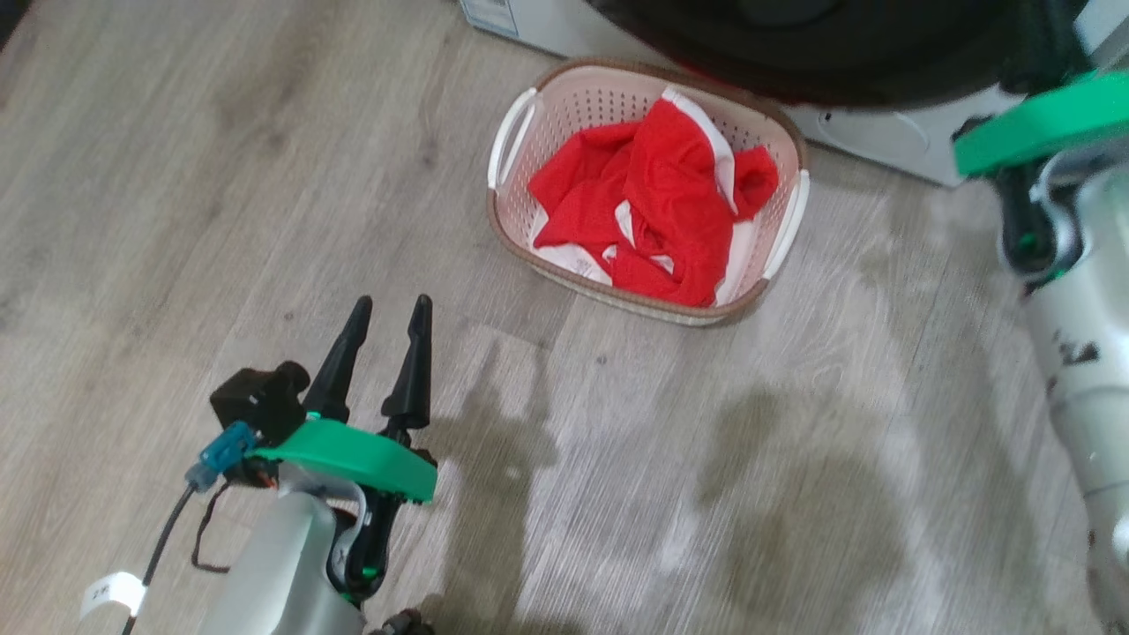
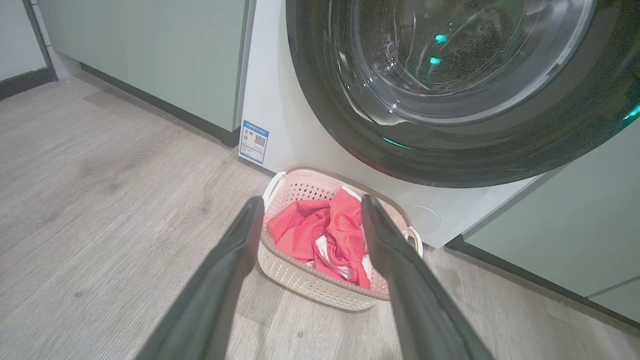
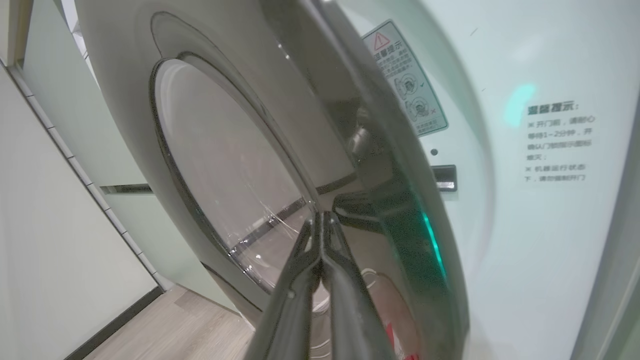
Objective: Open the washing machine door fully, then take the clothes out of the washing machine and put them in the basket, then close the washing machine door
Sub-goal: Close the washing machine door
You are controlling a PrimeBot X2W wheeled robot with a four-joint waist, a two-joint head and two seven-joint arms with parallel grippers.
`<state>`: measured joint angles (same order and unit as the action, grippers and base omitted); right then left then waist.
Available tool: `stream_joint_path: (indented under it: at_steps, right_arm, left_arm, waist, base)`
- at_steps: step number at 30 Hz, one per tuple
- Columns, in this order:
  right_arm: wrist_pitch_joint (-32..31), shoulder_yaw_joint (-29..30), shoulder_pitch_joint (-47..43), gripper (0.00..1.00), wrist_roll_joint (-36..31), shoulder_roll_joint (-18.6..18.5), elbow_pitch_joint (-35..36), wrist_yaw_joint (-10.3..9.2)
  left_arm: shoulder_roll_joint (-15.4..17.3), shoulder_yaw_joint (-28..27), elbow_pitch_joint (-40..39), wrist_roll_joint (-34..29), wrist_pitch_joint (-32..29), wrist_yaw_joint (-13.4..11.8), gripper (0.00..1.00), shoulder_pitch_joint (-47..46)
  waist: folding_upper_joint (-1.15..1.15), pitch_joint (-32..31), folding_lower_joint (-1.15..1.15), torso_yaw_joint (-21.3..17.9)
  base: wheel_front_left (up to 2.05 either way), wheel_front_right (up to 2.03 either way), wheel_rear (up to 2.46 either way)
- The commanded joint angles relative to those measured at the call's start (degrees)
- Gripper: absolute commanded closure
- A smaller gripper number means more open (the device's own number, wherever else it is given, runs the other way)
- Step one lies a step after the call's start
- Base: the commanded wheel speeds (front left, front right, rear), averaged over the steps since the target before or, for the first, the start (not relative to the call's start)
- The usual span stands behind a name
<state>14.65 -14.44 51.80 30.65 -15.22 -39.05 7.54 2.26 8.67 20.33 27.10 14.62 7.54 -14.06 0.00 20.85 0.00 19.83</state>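
Note:
The cream basket (image 1: 512, 132) stands on the floor before the white washing machine (image 1: 882, 137), with the red and white clothes (image 1: 657, 203) heaped inside. My left gripper (image 1: 391, 304) hovers open and empty, short of the basket. Its wrist view looks between the two fingers at the basket (image 2: 310, 282), the clothes (image 2: 325, 232) and the black washing machine door (image 2: 450, 155) above. My right gripper (image 3: 320, 216) is shut on nothing, its tips at the door's glossy outer face (image 3: 240, 165). The door stands slightly ajar, so the machine's front and latch slot (image 3: 444, 178) show beside its edge.
Pale green cabinets (image 2: 150, 55) flank the machine on both sides. A blue sticker (image 2: 254, 141) marks its lower front. My right forearm (image 1: 1080, 353) rises along the right edge of the head view. Bare wooden floor (image 1: 220, 176) spreads left of the basket.

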Motion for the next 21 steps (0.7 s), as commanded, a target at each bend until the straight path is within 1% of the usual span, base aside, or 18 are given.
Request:
stream_joint_path:
  at_steps: [1, 8, 21]
  right_arm:
    - [0.35, -0.04, 2.49, 1.0, -0.4, -0.3, 0.83, -0.05]
    - [0.35, 3.2, 8.0, 1.0, 0.64, -1.56, -1.97, -0.05]
    - [0.35, 5.71, 14.28, 1.0, -0.05, -2.42, -4.24, -0.05]
  left_arm:
    - [0.63, -1.27, -1.99, 0.38, 0.38, -0.05, 0.0, -1.47]
    - [0.63, -0.5, -2.5, 0.71, 0.38, -0.05, 0.0, -2.76]
    - [0.62, 0.32, -3.44, 0.71, 0.38, -0.05, 0.0, -4.11]
  waist:
    - [0.0, 1.87, 0.0, -0.29]
    - [0.0, 4.13, 0.0, 0.11]
    - [0.0, 6.86, 0.0, 0.22]
  base:
    - [0.0, 0.0, 0.0]
    - [0.0, 0.0, 0.0]
    - [0.0, 0.0, 0.0]
